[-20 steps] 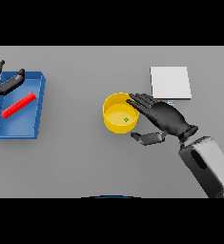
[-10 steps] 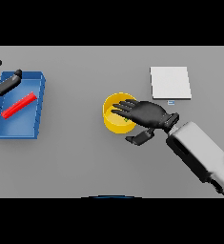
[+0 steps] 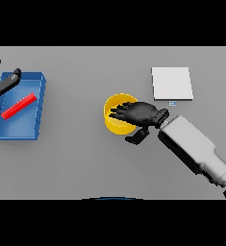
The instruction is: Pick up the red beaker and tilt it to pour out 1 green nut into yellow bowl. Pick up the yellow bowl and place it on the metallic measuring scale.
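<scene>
The yellow bowl stands in the middle of the table. My right hand lies over its right half, open, with the fingers reaching across the rim into the bowl and the thumb outside, below the near rim. The hand hides the bowl's inside, so no green nut shows. A red beaker lies on its side in the blue tray at the left. My left hand hovers open over the tray's far left corner, apart from the beaker. The pale metallic scale sits at the back right.
The scale's small display tab lies on its near side, just beyond my right wrist. My right forearm stretches from the lower right towards the bowl.
My right hand has swung left and turned over the bowl, its fingers now reaching inside the rim. The forearm has come further into view. The left hand has shifted a little to the left; the beaker and tray have not moved.
</scene>
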Action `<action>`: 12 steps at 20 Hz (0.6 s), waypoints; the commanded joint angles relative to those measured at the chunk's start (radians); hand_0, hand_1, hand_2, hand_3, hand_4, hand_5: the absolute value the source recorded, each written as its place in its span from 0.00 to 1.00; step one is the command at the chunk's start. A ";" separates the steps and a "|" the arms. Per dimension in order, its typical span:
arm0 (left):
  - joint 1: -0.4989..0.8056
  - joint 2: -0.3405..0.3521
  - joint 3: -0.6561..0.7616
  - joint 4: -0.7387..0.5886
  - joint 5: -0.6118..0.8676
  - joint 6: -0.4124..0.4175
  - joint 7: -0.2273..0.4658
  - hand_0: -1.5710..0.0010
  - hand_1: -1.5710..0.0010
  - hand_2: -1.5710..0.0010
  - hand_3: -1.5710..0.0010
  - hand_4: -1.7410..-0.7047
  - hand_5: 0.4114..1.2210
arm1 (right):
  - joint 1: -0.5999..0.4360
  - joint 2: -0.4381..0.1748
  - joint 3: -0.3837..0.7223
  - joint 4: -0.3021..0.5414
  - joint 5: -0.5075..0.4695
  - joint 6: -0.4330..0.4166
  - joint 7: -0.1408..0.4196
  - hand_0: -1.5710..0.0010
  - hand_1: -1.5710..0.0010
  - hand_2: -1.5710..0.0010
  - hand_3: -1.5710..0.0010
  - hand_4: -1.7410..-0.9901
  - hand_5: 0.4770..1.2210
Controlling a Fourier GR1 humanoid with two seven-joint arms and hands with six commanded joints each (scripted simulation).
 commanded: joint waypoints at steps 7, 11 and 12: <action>-0.006 -0.005 -0.008 0.025 -0.013 0.004 -0.014 1.00 1.00 1.00 1.00 0.92 0.37 | -0.018 0.028 0.003 0.038 0.000 -0.006 -0.006 0.71 0.74 0.78 0.79 0.50 0.65; -0.016 -0.001 -0.006 0.034 -0.015 0.004 -0.020 1.00 1.00 1.00 1.00 0.92 0.37 | -0.015 0.007 0.007 0.019 -0.009 0.014 -0.044 0.29 0.30 0.32 0.44 0.22 0.85; -0.010 -0.004 -0.007 0.034 -0.016 0.006 -0.022 1.00 1.00 1.00 1.00 0.92 0.37 | -0.017 0.012 0.006 0.022 -0.011 0.021 -0.036 0.23 0.24 0.28 0.38 0.17 0.88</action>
